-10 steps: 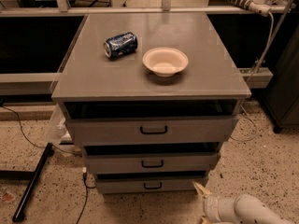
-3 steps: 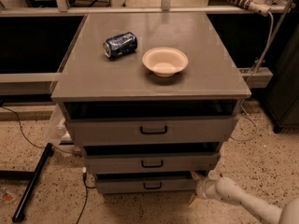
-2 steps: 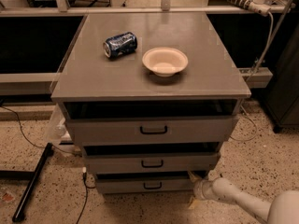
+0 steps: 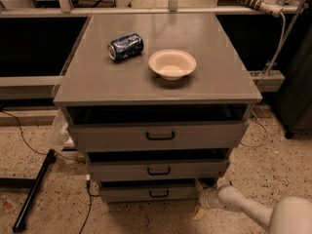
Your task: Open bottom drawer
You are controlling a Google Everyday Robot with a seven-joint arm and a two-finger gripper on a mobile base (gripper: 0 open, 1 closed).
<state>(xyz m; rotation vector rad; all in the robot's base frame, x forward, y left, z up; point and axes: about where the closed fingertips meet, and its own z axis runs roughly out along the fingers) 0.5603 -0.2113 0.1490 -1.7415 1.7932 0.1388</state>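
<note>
Right, gripper (image 4: 198, 199) is low, just off the floor (image 4: 273, 169), at the right end of the bottom drawer (image 4: 131, 194). Jaws look spread: one pale tip up by the drawer's right corner, the other below it near the floor, nothing between them. The arm (image 4: 243, 207) comes in from the lower right, so it reaches the front from the side instead of head-on.

The bottom drawer is the lowest and narrowest of the three fronts, right under the middle drawer (image 4: 117, 171). Its front sits furthest back in the stack, so I read it as not pulled yet. Its black loop handle (image 4: 159, 193) is centred on the front and well to the left of the gripper, no contact.

My guess is this is the grasp step: gripper already at handle height, starting to close at the drawer's right end, away from the loop. It needs to close where it is, at the front's right end, then a straight pull outward.

Risks: little room between the drawer's lower edge and the floor, and the lower tip is close to it. The middle front overhangs the bottom one, so coming in from above is blocked.

The top drawer (image 4: 97, 136) is the widest. On the bench (image 4: 214, 43) a blue can (image 4: 126, 46) lies on its side beside an empty white bowl (image 4: 172, 64); both are well clear of the pull.
</note>
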